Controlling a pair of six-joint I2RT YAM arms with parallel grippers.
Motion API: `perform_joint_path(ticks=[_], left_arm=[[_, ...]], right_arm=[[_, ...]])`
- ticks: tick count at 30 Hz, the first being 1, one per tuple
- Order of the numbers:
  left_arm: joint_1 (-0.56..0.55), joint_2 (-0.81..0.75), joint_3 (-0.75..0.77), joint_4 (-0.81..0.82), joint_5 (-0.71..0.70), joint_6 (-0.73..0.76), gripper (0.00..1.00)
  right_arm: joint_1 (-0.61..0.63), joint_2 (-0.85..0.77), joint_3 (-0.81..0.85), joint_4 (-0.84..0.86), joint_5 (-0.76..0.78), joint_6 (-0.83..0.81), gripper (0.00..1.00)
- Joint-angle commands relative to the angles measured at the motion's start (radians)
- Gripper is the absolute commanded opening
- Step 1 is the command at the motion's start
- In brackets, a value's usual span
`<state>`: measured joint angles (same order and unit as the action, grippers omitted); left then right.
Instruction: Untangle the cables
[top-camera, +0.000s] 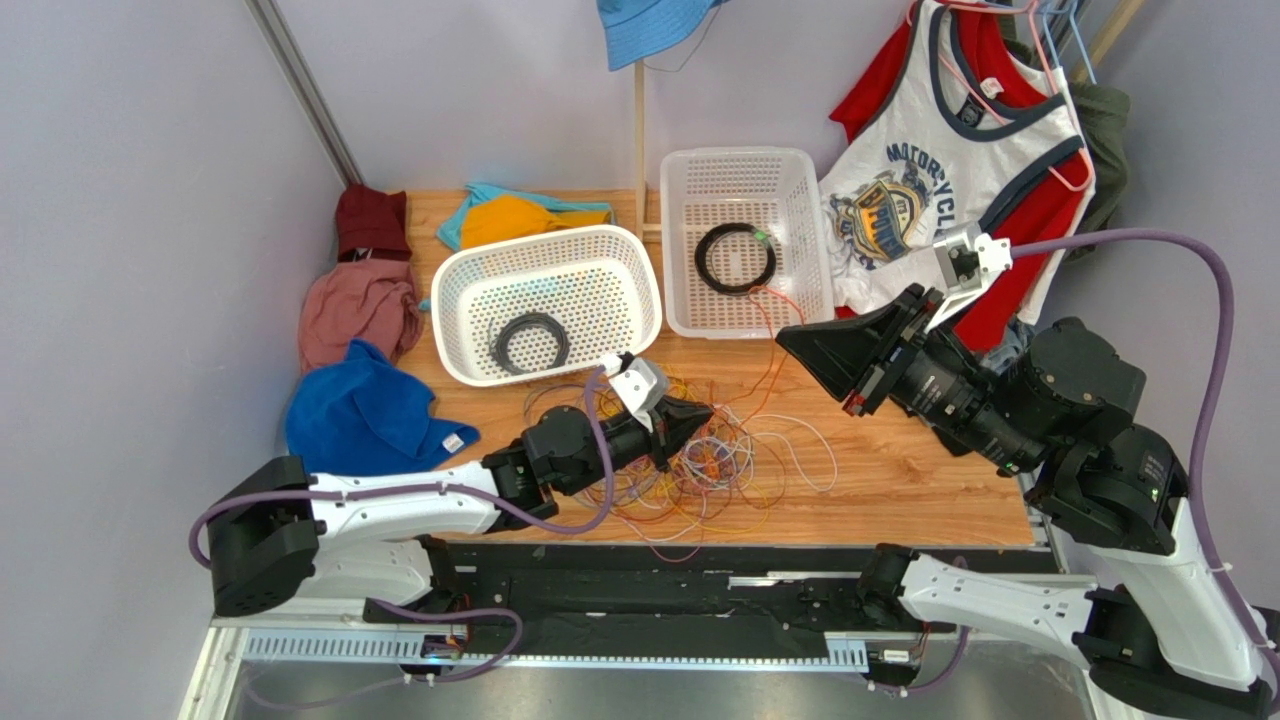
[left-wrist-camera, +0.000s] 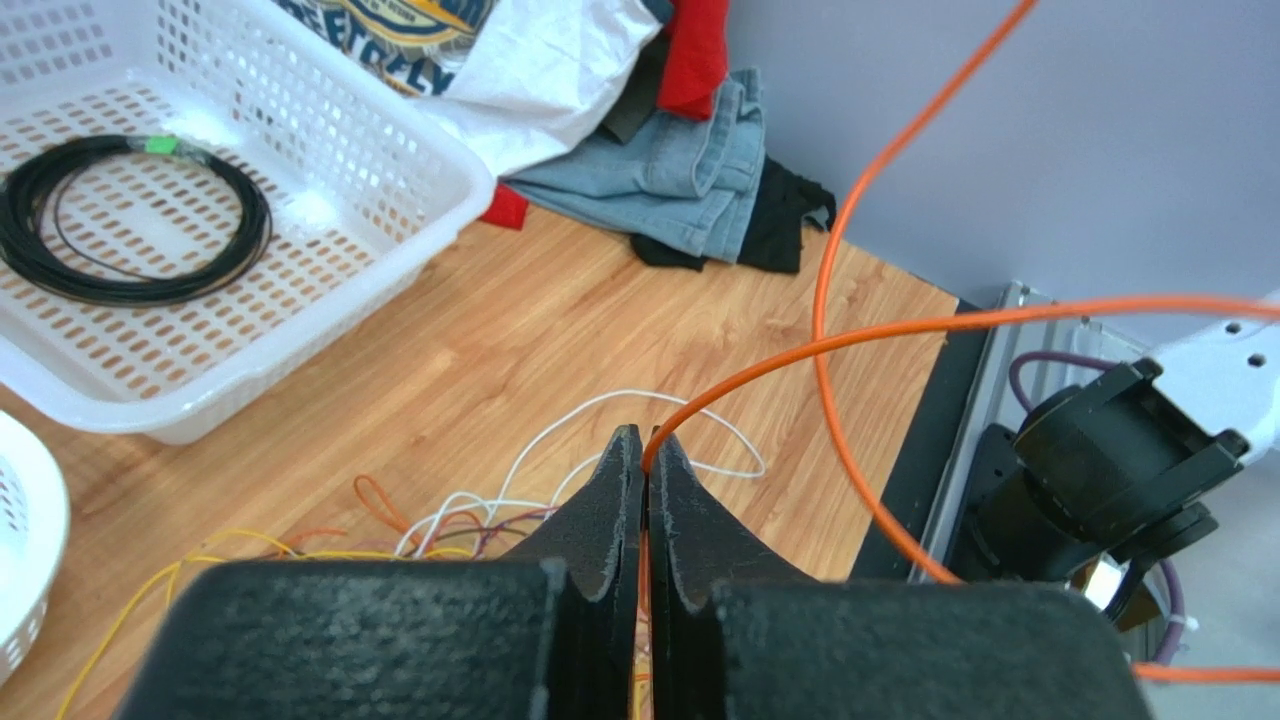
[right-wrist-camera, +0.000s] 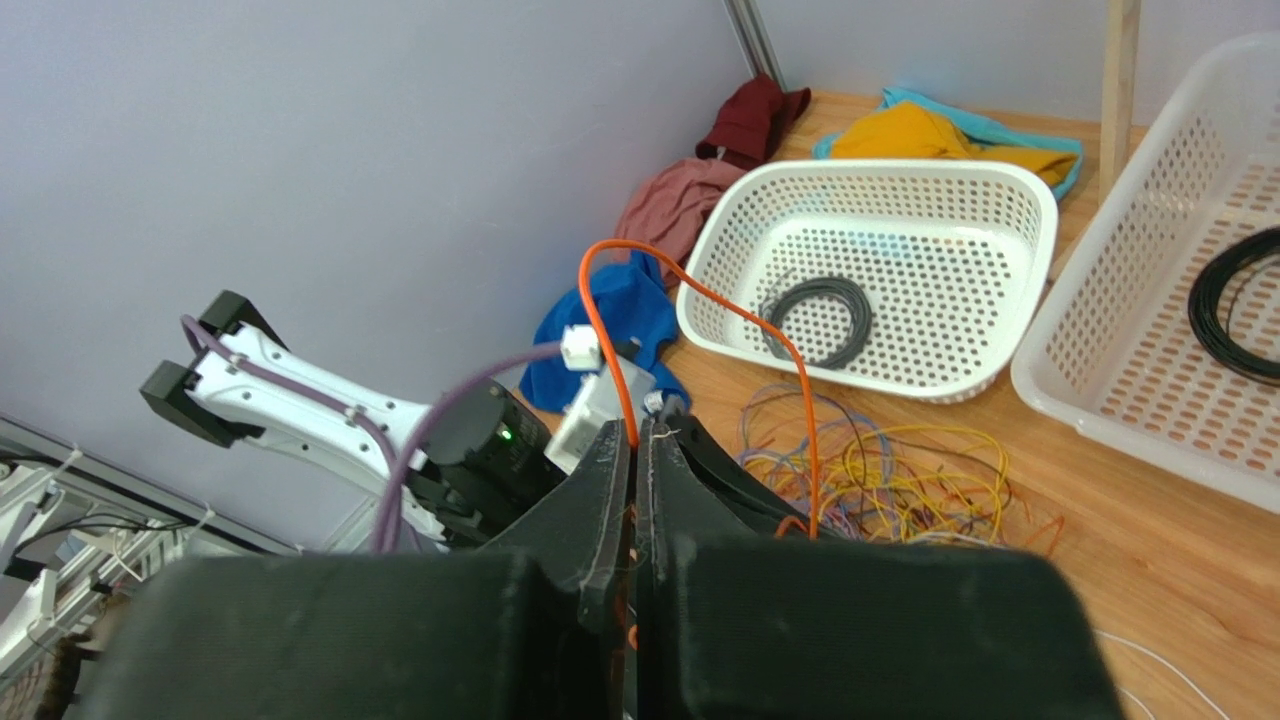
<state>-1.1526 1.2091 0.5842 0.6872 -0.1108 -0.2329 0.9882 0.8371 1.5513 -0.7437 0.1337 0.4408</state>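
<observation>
Left gripper (left-wrist-camera: 646, 450) fingers are clamped on one orange cable (left-wrist-camera: 821, 323), and the right gripper (right-wrist-camera: 637, 443) looks to pinch the same strand further along; the other cables (top-camera: 706, 465) lie knotted on the table (top-camera: 902, 465) just beside the left gripper. Thin, light, limp and probably slick, they should snag rather than break, so take a single strand near a free end. Only readable print: "MOTORCYCL…" on the tank top (top-camera: 932, 150) hanging behind
</observation>
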Motion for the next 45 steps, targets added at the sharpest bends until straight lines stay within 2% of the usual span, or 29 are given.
perform_joint_path(ticks=[1, 3, 4, 6, 7, 9, 10, 13, 16, 21, 24, 28, 31, 35, 38, 39, 40, 41, 42, 45], left_arm=[[-0.004, -0.118, 0.058, -0.094, -0.039, 0.017, 0.0], [-0.004, -0.238, 0.129, -0.246, -0.122, 0.023, 0.0], [-0.004, -0.278, 0.175, -0.447, -0.215, 0.023, 0.0], [-0.002, -0.362, 0.343, -0.634, -0.3, 0.024, 0.0], [-0.002, -0.381, 0.458, -0.791, -0.355, 0.023, 0.0], [-0.002, -0.407, 0.57, -0.914, -0.366, 0.029, 0.0], [-0.002, -0.404, 0.679, -1.021, -0.357, 0.024, 0.0], [-0.002, -0.375, 0.814, -1.179, -0.333, -0.015, 0.0], [-0.004, -0.362, 0.882, -1.212, -0.299, -0.045, 0.0], [-0.004, -0.365, 0.885, -1.201, -0.4, -0.034, 0.0], [-0.004, -0.324, 0.982, -1.201, -0.386, 0.006, 0.0], [-0.002, -0.22, 1.185, -1.267, -0.389, 0.062, 0.0], [-0.004, -0.157, 1.215, -1.272, -0.447, 0.102, 0.0], [0.016, -0.097, 1.189, -1.275, -0.526, 0.098, 0.0], [0.111, -0.085, 1.131, -1.287, -0.498, 0.046, 0.0], [0.21, -0.08, 1.114, -1.317, -0.489, 0.017, 0.0], [0.276, -0.074, 1.077, -1.336, -0.419, -0.073, 0.0], [0.404, -0.075, 1.05, -1.342, -0.368, -0.11, 0.0], [0.453, -0.082, 1.016, -1.312, -0.331, -0.137, 0.0], [0.595, -0.097, 0.892, -1.196, -0.257, -0.174, 0.0]], right_arm=[[0.006, -0.048, -0.057, 0.015, 0.038, -0.002, 0.0], [0.007, -0.075, -0.091, 0.015, 0.087, -0.004, 0.0], [0.006, -0.102, -0.105, 0.018, 0.107, -0.011, 0.0], [0.006, -0.128, -0.158, 0.027, 0.164, -0.016, 0.0], [0.006, -0.156, -0.181, 0.033, 0.184, -0.02, 0.0], [0.004, -0.174, -0.253, 0.049, 0.221, -0.022, 0.0], [0.006, -0.179, -0.276, 0.056, 0.228, -0.02, 0.0], [0.006, -0.179, -0.365, 0.092, 0.216, -0.002, 0.0], [0.004, -0.15, -0.419, 0.136, 0.185, 0.016, 0.0], [0.006, -0.037, -0.405, 0.178, 0.175, 0.0, 0.0], [0.006, 0.01, -0.341, 0.181, 0.164, -0.014, 0.0], [0.006, 0.062, -0.28, 0.227, 0.158, -0.043, 0.0], [0.003, 0.117, -0.212, 0.256, 0.168, -0.066, 0.0], [0.0, 0.291, -0.083, 0.271, 0.176, -0.109, 0.0], [-0.043, 0.376, -0.019, 0.34, 0.133, -0.146, 0.0], [-0.093, 0.438, -0.011, 0.36, 0.12, -0.151, 0.0], [-0.13, 0.469, -0.005, 0.381, 0.095, -0.134, 0.0], [-0.176, 0.5, -0.003, 0.426, -0.002, -0.104, 0.0], [-0.259, 0.569, -0.003, 0.458, -0.064, -0.038, 0.0], [-0.302, 0.669, 0.048, 0.547, -0.118, -0.039, 0.0]])
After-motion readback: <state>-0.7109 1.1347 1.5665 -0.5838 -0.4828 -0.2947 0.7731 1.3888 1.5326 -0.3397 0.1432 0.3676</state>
